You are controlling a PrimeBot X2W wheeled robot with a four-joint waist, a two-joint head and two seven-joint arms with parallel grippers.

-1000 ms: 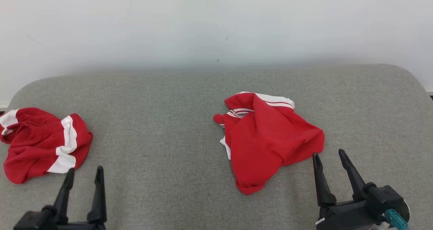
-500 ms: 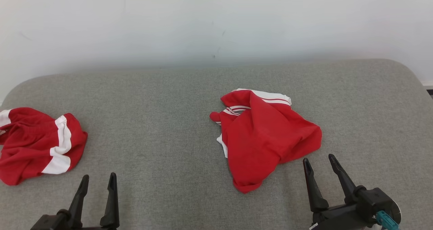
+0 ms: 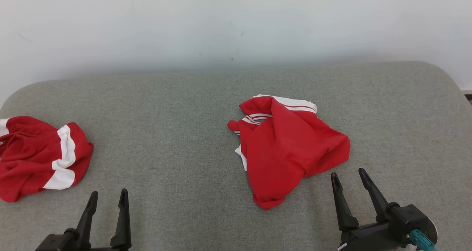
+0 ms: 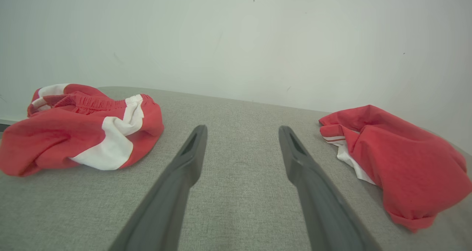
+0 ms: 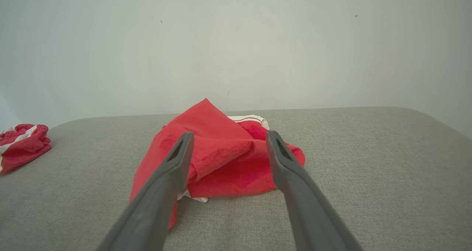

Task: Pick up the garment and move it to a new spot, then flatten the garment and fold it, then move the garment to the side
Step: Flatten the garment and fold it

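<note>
A crumpled red garment (image 3: 291, 147) with white striped trim lies right of centre on the grey upholstered surface (image 3: 177, 133). It also shows in the left wrist view (image 4: 402, 162) and the right wrist view (image 5: 225, 158). My right gripper (image 3: 348, 172) is open, just near of the garment's right corner and not touching it; in its own view the open fingers (image 5: 229, 134) frame the cloth. My left gripper (image 3: 109, 192) is open over bare fabric at the lower left, and nothing lies between its fingers (image 4: 242, 128).
A second red garment with broad white bands (image 3: 40, 157) lies bunched at the far left edge (image 4: 81, 129) (image 5: 22, 145). A white wall (image 3: 236, 26) rises directly behind the surface. The surface's back corners are rounded.
The head camera has shifted slightly, moving the whole scene left and up. Both grippers have drawn back toward the near edge; the left one has also moved right. Both garments lie as before.
</note>
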